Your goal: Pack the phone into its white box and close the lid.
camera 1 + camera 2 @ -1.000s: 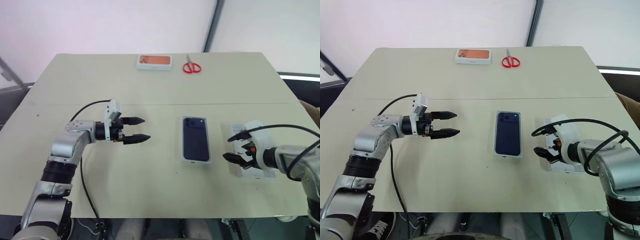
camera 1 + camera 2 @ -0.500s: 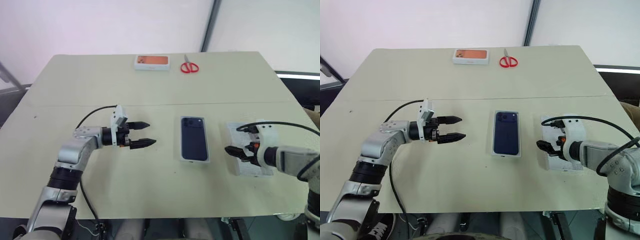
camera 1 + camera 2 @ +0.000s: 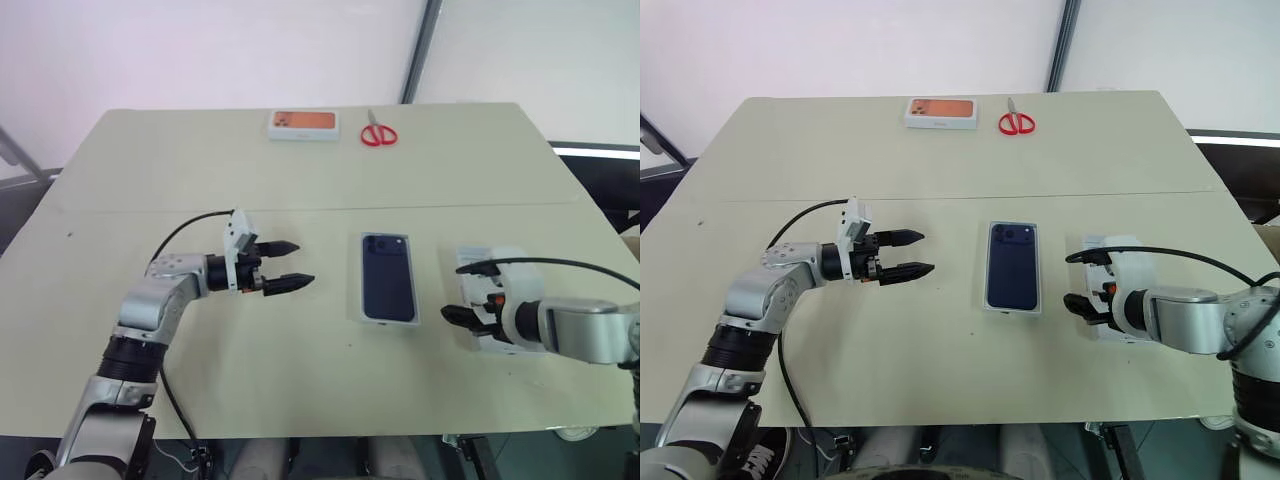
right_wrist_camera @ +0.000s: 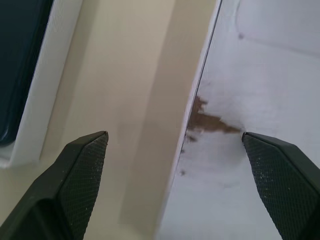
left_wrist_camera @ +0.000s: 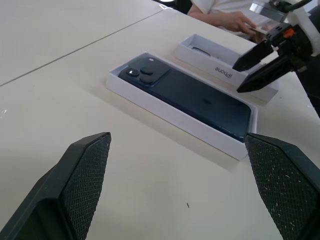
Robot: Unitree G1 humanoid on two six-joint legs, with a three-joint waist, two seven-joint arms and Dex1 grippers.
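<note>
On the beige counter [image 3: 200,390], near the middle: the white box [image 3: 388,321], with the phone [image 3: 388,280] lying flat inside, back side up, camera cluster at the far end. To the right of the box, apart from it: the lid [image 3: 478,262], open side up, with a small brown mark on its inner surface in the right wrist view.

Right end effector [image 3: 457,315] above the lid's near-left edge, released, 2 fingers wide apart, one over the bare counter and one over the lid; grasping nothing.

Left end effector [image 3: 288,265] to the left of the box, well apart from it, pointing toward it, also released and empty.

At the far edge of the counter: a small orange-topped box [image 3: 303,124] and red scissors [image 3: 379,132], just beside each other.

A person's hand [image 5: 235,20] past the lid in the left wrist view.
</note>
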